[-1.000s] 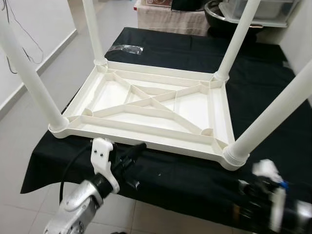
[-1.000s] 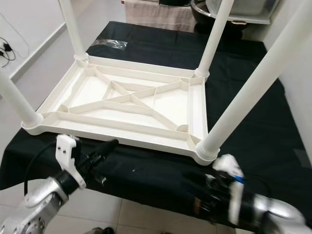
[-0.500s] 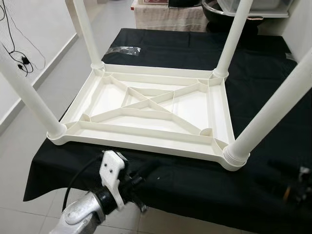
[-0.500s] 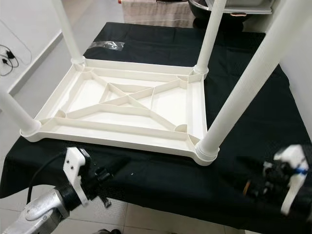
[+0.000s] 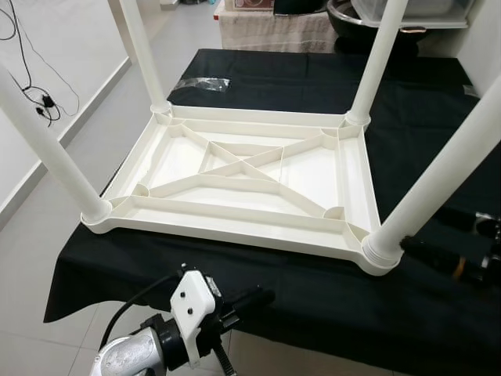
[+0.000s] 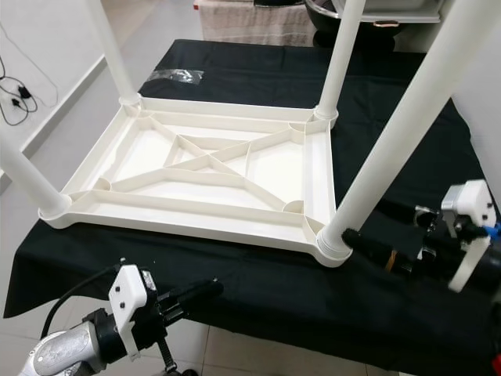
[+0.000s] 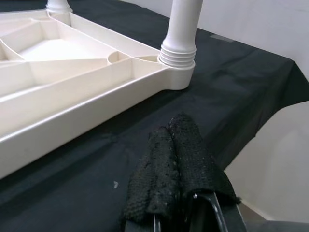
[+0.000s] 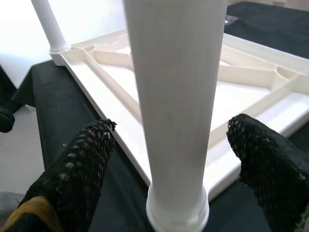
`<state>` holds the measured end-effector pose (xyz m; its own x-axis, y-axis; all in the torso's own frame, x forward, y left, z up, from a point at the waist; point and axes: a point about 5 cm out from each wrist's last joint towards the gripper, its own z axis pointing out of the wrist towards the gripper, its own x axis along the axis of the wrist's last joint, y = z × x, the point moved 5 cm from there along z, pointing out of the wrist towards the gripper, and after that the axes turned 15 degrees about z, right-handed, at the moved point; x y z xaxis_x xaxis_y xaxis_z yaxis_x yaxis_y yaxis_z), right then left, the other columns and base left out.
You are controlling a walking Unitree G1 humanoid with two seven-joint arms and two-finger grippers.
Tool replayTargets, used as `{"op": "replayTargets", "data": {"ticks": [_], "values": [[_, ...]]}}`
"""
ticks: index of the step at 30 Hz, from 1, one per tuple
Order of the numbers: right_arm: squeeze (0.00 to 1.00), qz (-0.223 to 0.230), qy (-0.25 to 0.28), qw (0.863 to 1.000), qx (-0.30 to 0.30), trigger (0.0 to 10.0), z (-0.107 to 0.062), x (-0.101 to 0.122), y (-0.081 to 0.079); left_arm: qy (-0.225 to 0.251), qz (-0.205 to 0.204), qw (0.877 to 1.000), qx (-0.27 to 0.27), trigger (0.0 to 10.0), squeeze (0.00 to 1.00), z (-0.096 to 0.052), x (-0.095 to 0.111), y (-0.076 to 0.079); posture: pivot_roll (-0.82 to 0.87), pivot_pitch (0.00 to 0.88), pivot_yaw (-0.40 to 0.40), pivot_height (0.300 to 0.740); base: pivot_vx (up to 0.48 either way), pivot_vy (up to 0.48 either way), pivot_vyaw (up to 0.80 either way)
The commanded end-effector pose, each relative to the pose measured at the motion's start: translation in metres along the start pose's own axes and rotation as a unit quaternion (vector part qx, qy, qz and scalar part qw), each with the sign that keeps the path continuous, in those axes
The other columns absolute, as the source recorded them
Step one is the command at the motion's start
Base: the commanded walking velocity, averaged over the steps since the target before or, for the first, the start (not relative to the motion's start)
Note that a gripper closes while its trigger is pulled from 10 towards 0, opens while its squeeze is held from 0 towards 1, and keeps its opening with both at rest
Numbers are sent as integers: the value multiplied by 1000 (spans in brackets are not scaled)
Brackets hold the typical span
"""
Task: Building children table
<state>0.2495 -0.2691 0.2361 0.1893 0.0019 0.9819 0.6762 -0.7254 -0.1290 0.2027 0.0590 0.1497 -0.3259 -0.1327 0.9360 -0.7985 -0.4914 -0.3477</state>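
Observation:
A white plastic children's table (image 5: 235,233) lies upside down on a black cloth, with all four legs standing up. My right gripper (image 6: 362,221) is open around the near right leg (image 6: 399,133), just above its socket. In the right wrist view one black finger (image 8: 82,159) shows on each side of the leg (image 8: 176,72), with a gap on both sides. My left gripper (image 5: 262,296) is shut and holds nothing. It hovers low at the cloth's front edge, below the tabletop's near rim. In the left wrist view its closed fingertips (image 7: 176,164) point toward the same leg's socket (image 7: 177,58).
The black cloth (image 5: 313,298) covers the work surface and hangs over its front edge. A clear plastic wrapper (image 5: 202,83) lies at the far left of it. Pots and boxes (image 5: 352,16) stand behind. Cables (image 5: 31,86) hang on the white wall at the left.
My right gripper has risen from the front right corner and moved in to straddle the near right leg. My left gripper has moved toward the front edge.

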Motion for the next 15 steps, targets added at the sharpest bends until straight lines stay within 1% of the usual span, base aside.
{"op": "replayTargets", "data": {"ticks": [1, 5, 6, 8, 9, 11, 12, 13, 14, 15], "values": [[0, -7, -9, 1000, 9, 10000, 5, -3, 0, -3, 10, 1000, -9, 10000, 0, -1, 1, 5, -75, 191, 23, 740, 0, 0, 0], [0, -17, 2, 999, 33, 10000, 23, 1, 2, 3, 12, 1000, -3, 10000, 0, -1, 4, 5, -54, 198, 23, 740, 0, 0, 0], [0, -17, 2, 999, 33, 10000, 23, 1, 2, 3, 12, 1000, -3, 10000, 0, -1, 4, 5, -54, 198, 23, 740, 0, 0, 0], [0, -17, 4, 999, 45, 10000, 30, 3, 4, 4, 13, 1000, -4, 10000, 0, -2, 4, 6, -46, 201, 23, 740, 0, 0, 0], [0, -17, 4, 999, 45, 10000, 30, 3, 4, 4, 13, 1000, -4, 10000, 0, -2, 4, 6, -46, 201, 23, 740, 0, 0, 0], [0, -14, 6, 999, 51, 10000, 33, 5, 10, 5, 17, 1000, -6, 10000, 0, -3, 6, 7, -30, 209, 22, 740, 0, 0, 0], [0, -12, 7, 998, 59, 1608, 32, 8, 12, 5, 17, 1000, -8, 10000, 0, -3, 6, 8, -25, 214, 28, 740, 0, 0, 0], [0, -11, 8, 998, 66, 1608, 32, 9, 13, 6, 18, 1000, -8, 10000, 0, -4, 6, 9, -24, 215, 29, 740, 0, 0, 0], [0, -10, 7, 997, 76, 0, 30, 10, 14, 6, 18, 1000, -9, 10000, 0, -5, 7, 9, -18, 221, 33, 740, 0, 0, 0], [0, -10, 7, 997, 76, 0, 30, 10, 14, 6, 18, 1000, -9, 10000, 0, -5, 7, 9, -18, 221, 33, 740, 0, 0, 0]]}}
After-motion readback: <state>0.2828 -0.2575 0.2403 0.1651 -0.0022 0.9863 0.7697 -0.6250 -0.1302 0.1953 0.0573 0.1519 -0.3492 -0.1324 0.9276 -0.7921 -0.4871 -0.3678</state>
